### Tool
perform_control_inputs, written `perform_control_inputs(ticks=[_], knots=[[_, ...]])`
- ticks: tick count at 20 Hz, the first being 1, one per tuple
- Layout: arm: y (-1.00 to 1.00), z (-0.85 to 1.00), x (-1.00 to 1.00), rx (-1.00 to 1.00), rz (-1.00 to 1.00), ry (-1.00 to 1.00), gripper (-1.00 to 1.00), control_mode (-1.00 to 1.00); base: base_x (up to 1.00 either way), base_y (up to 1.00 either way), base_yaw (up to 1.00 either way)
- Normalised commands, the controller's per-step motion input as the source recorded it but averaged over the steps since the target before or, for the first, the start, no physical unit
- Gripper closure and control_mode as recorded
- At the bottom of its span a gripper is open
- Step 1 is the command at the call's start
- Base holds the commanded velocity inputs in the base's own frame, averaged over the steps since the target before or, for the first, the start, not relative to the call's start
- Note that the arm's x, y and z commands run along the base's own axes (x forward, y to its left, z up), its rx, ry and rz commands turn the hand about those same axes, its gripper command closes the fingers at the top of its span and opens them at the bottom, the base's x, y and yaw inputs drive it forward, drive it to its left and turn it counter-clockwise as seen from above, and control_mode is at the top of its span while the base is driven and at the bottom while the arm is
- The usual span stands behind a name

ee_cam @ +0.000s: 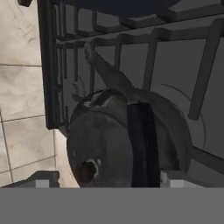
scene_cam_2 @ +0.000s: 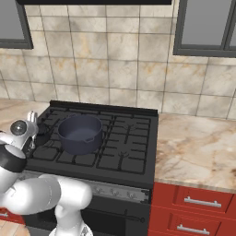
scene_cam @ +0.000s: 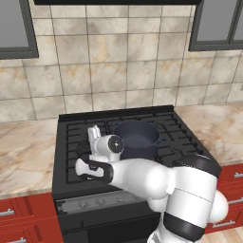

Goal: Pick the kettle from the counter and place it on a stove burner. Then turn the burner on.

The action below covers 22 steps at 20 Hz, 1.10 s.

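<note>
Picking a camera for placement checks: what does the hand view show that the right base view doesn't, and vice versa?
Hand view: the kettle close up, sitting on the grate, arched handle and spout clear, with the fingertips wide apart on either side, jaws open. Right base view: the dark blue pot mid-stove, the knob row, the counter and red drawers to the right. Both: the stove's black grate bars.

The kettle [ee_cam: 127, 140] was black, and so was the stove [scene_cam_2: 124, 143] (with dark grate bars). The pot [scene_cam_2: 80, 133] was dark blue. The counter [scene_cam_2: 193, 147] was beige-brown and marbled, with red drawers [scene_cam_2: 193, 212] below it.
</note>
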Motion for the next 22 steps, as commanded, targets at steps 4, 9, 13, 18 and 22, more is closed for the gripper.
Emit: perform_control_inputs(ticks=[4,9,13,18,22], knots=[[-0.01,0.14,-0.37,0.00,0.00,-0.02,-1.00,-1.00,0.00,0.00,0.00],[-0.07,0.29,-0.43,0.00,0.00,0.00,-1.00,-1.00,0.00,0.00,0.00],[-0.03,0.55,-0.40,0.00,0.00,0.00,-1.00,-1.00,0.00,0.00,0.00],[0.00,0.66,-0.43,0.00,0.00,-0.02,-1.00,-1.00,0.00,0.00,0.00],[0.14,0.57,-0.40,-0.12,0.00,-0.04,-1.00,-1.00,0.00,0.00,0.00]])
